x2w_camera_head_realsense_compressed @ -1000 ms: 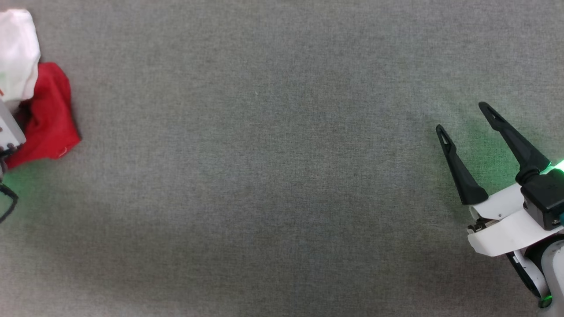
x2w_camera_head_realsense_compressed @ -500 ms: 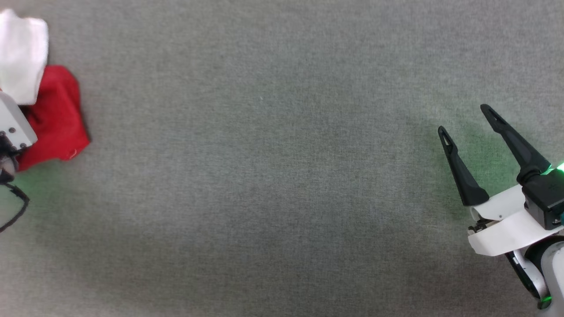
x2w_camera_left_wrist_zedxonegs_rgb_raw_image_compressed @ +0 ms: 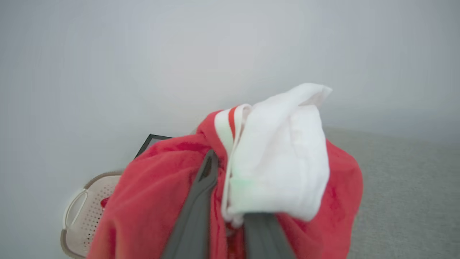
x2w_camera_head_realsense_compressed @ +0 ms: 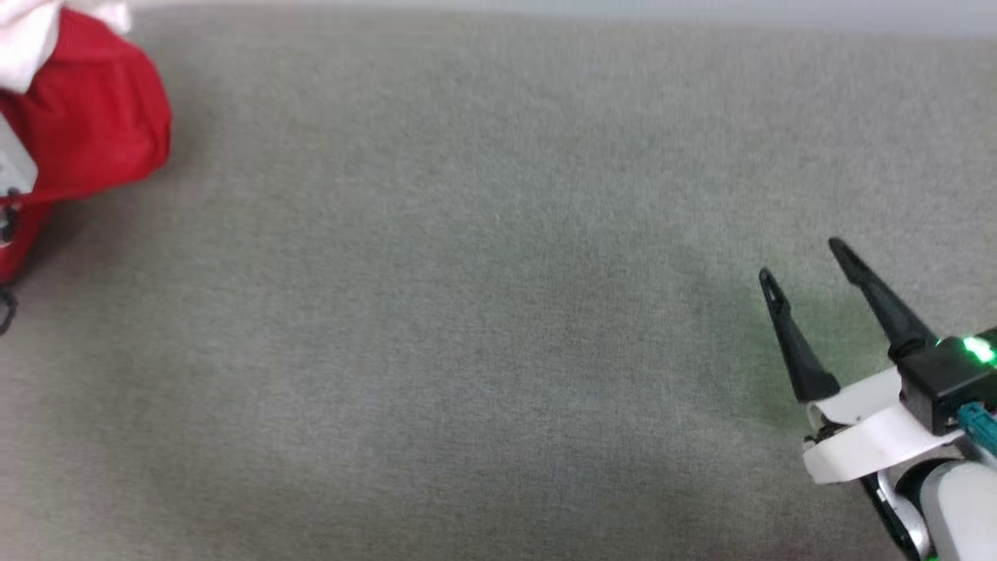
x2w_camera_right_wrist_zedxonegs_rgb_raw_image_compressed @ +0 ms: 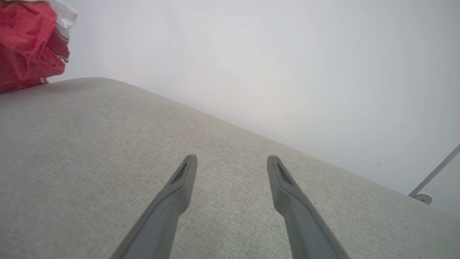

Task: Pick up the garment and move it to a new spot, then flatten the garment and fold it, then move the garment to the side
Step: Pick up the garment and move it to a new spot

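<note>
Item: garment (x2w_camera_left_wrist_zedxonegs_rgb_raw_image_compressed: 151, 201), bunched and clamped in the left end effector (x2w_camera_left_wrist_zedxonegs_rgb_raw_image_compressed: 230, 172) at the far-left edge of the grey surface (x2w_camera_head_realsense_compressed: 467, 312); well apart from the right end effector (x2w_camera_head_realsense_compressed: 802, 261), whose fingers are spread and empty.
Container: basket (x2w_camera_left_wrist_zedxonegs_rgb_raw_image_compressed: 82, 212), beige, perforated, behind the garment; red scrap (x2w_camera_left_wrist_zedxonegs_rgb_raw_image_compressed: 104, 202) inside.
Appearance: red body, white sleeve, red-white striped trim.

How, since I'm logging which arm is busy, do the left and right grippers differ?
The left gripper is shut on the jersey; the right gripper is open and empty. The left gripper sits in cloth at the table's left side; the right gripper hangs over bare table at the right. Both have slim dark jaws.
</note>
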Motion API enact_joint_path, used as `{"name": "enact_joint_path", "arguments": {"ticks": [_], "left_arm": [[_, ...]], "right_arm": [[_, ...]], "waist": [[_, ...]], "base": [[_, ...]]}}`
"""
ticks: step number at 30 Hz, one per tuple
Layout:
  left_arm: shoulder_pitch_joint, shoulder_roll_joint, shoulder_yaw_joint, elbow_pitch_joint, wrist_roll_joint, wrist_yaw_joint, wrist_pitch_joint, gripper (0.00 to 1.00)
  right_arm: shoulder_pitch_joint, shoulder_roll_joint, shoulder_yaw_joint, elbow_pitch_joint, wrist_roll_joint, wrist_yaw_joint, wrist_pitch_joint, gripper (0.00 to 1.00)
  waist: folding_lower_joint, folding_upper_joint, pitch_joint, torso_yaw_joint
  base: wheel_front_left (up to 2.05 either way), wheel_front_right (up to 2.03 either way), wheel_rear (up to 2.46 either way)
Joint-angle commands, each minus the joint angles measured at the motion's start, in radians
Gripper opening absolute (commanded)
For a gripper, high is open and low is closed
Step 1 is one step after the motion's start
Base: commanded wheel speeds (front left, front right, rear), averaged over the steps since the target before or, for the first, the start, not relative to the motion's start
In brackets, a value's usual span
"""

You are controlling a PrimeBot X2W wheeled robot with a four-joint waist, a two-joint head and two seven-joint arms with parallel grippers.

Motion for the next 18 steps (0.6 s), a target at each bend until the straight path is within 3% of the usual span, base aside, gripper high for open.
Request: {"name": "enact_joint_path", "arguments": {"ticks": [1, 9, 18], "left_arm": [[-0.008, 0.002, -0.003, -0.013, 0.004, -0.003, -0.012, 0.00], [-0.015, 0.009, -0.053, -0.118, 0.005, -0.011, 0.013, 0.00], [0.027, 0.015, -0.088, -0.310, -0.032, -0.009, 0.112, 0.00]], "right_arm": [[0.013, 0.005, -0.004, 0.006, -0.005, -0.001, -0.010, 1.00], [0.045, 0.040, -0.020, 0.046, -0.011, -0.001, -0.041, 1.00], [0.072, 0.061, -0.071, 0.073, -0.024, -0.001, -0.066, 1.00]], "waist": [[0.0000, -0.0001, -0.066, 0.023], [0.0000, -0.0001, -0.171, 0.033], [0.0000, -0.0001, -0.233, 0.001]], "base": [[0.00, 0.00, 0.00], [0.00, 0.00, 0.00], [0.00, 0.00, 0.00]]}}
